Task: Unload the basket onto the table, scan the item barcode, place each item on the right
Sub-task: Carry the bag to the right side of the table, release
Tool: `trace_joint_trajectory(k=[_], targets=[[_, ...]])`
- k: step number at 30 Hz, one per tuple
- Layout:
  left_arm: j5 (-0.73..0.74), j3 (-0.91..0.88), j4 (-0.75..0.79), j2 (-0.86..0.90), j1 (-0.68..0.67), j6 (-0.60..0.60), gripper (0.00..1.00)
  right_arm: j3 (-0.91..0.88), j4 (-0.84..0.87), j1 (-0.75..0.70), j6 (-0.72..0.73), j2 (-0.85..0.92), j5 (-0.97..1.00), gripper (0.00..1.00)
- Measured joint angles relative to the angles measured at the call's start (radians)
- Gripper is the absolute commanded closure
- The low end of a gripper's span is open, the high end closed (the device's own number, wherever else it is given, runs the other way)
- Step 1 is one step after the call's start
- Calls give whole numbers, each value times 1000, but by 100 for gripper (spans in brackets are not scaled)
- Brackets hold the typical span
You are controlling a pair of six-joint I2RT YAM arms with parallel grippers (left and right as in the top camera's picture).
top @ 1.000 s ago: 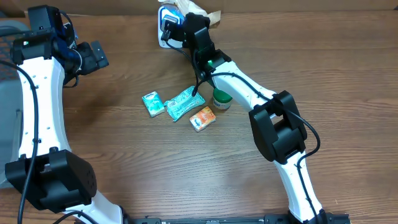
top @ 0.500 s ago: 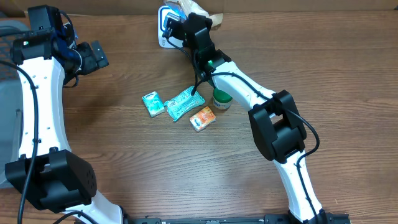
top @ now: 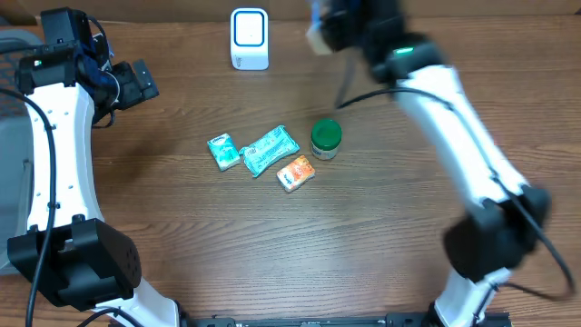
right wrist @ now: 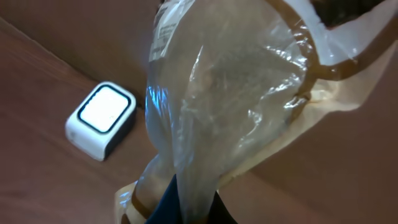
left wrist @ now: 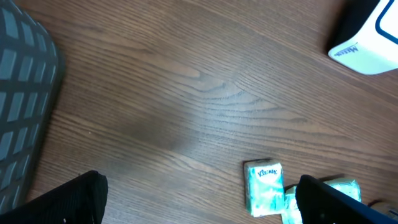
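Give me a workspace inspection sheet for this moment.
Surface: wooden table, no spills seen.
Job's things: white scanner at the far edge; clear pouch held above the table.
Clutter: tissue pack, teal packet, orange packet and green-lidded jar, clustered mid-table.
Grippers: left gripper open, empty; right gripper shut on the clear pouch, blurred in the overhead view.
Cables: black cable along the left arm.
Surroundings: grey bin at the left; brown panel behind the table.
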Motion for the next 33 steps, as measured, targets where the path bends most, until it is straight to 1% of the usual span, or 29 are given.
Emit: trace_joint_trajectory(k=[4,7,9,16,20,21,23,25,33], targets=[[0,0,0,0,0,0,0,12,-232,-157,108,-50,-161,96],[0,0,0,0,0,0,1,5,-381,-259,145,-18,-256,96],[0,0,0,0,0,0,0,-19,-438,-308,160,13,-296,96],[0,0,0,0,0,0,0,-177,-446,-419,181,76,-353,96],[0,0,0,0,0,0,0,-216,-443,-463,185,86,-360,96],[0,0,0,0,0,0,1,-225,-444,-473,185,89,-360,93],[0,0,0,0,0,0,0,-246,-448,-491,187,93,-360,83],[0,0,0,0,0,0,0,-269,-452,-504,192,93,-360,61],[0,0,0,0,0,0,0,-277,-474,-507,190,93,-365,55]])
